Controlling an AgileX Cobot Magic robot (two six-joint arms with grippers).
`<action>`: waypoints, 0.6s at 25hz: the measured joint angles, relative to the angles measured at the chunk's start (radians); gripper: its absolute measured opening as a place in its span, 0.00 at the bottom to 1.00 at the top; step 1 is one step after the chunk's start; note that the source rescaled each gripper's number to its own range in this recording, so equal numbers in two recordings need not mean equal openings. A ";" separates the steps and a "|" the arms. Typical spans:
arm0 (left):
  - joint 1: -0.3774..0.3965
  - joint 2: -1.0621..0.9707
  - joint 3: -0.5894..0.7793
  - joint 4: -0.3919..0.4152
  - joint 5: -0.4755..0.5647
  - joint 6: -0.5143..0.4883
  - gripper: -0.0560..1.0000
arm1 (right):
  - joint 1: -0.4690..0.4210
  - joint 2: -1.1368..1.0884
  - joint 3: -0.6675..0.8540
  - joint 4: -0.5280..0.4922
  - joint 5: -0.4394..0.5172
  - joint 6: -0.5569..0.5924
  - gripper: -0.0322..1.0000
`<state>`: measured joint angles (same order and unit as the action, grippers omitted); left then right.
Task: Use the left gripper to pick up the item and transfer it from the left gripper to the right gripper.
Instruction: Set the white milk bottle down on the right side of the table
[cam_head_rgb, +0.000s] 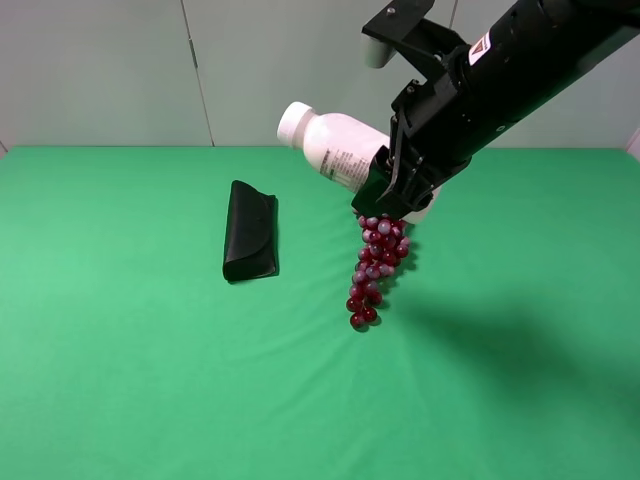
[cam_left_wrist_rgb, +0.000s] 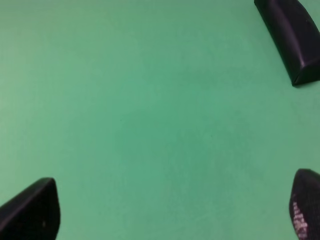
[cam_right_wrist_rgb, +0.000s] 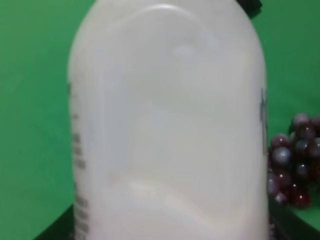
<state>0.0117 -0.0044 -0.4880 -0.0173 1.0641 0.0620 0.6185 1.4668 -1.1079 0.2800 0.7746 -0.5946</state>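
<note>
The item, a small white plastic bottle (cam_head_rgb: 335, 145) with a white screw cap, hangs tilted in the air, cap toward the upper left. My right gripper (cam_head_rgb: 395, 195), on the bulky black arm with a white sticker, is shut on its lower end. The bottle fills the right wrist view (cam_right_wrist_rgb: 170, 125), with dark fingers (cam_right_wrist_rgb: 292, 227) just showing beside it. My left gripper (cam_left_wrist_rgb: 167, 210) is open and empty over bare green cloth, with both black fingertips wide apart. The left arm is out of the exterior high view.
A bunch of red grapes (cam_head_rgb: 375, 265) lies on the green table (cam_head_rgb: 120, 380) right under the held bottle and also shows in the right wrist view (cam_right_wrist_rgb: 295, 160). A black folded case (cam_head_rgb: 250, 230) lies left of it and also shows in the left wrist view (cam_left_wrist_rgb: 292, 35).
</note>
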 joint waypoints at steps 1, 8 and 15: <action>0.000 0.000 0.000 0.000 0.000 0.000 0.84 | 0.000 0.000 0.000 0.000 0.000 0.000 0.03; 0.000 0.000 0.000 0.000 0.000 -0.001 0.93 | 0.000 0.000 0.000 0.000 0.002 0.004 0.03; 0.000 0.000 0.000 0.000 0.000 -0.001 0.93 | 0.000 0.000 0.000 -0.005 0.003 0.043 0.03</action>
<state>0.0117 -0.0044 -0.4880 -0.0173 1.0641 0.0612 0.6185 1.4668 -1.1079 0.2746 0.7775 -0.5512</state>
